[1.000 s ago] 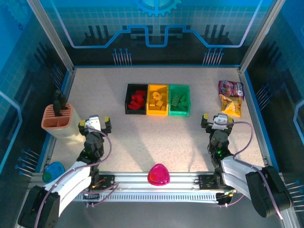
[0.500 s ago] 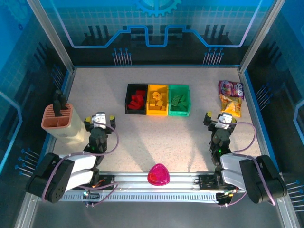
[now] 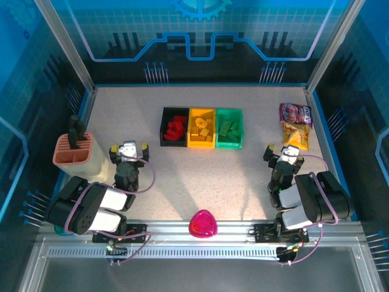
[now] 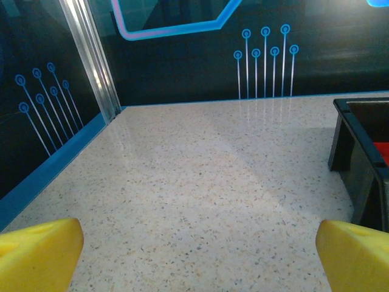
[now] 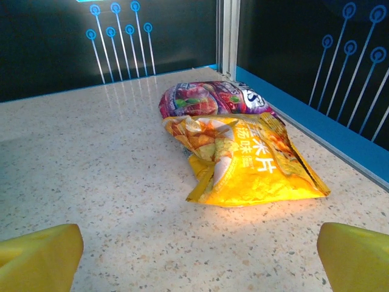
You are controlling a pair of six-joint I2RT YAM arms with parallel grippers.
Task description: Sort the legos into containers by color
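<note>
Catalogued nearest, at the front rail of the speckled tabletop (image 3: 200, 176): pink rounded triangular object (image 3: 202, 223), set between the two arm bases. Next back, on the left: left fingers (image 3: 128, 148), yellow-tipped, spread fully wide, clasped nothing, hovered over bare tabletop, pointed toward the far side. Level with these on the right: right fingers (image 3: 285, 151), likewise yellow-tipped and spread fully wide, clasped nothing, pointed toward the far side. Just left of the left fingers: tan slotted holder (image 3: 72, 153), upright by the left wall, stocked with black tools (image 3: 76, 131). Farther back, mid-tabletop, well apart from both sets of fingers: three open bins of equal size in one row, touching side to side. Listed left to right: black bin (image 3: 174, 143), held red legos (image 3: 177, 128); yellow bin (image 3: 202, 145), held yellow legos (image 3: 201, 128); green bin (image 3: 229, 145), held green legos (image 3: 228, 128). Recorded every visible lego inside a bin, one color per bin. Caught at the right edge of the left wrist view: near corner of the black bin, with a patch of red inside. Right of the bins, near the right wall: yellow snack packet (image 3: 296, 135), lying flat, touching and partly overlapping purple snack packet (image 3: 295, 113) just behind. Farthest: dark back panel (image 3: 200, 67), marked with light-blue lines.
</note>
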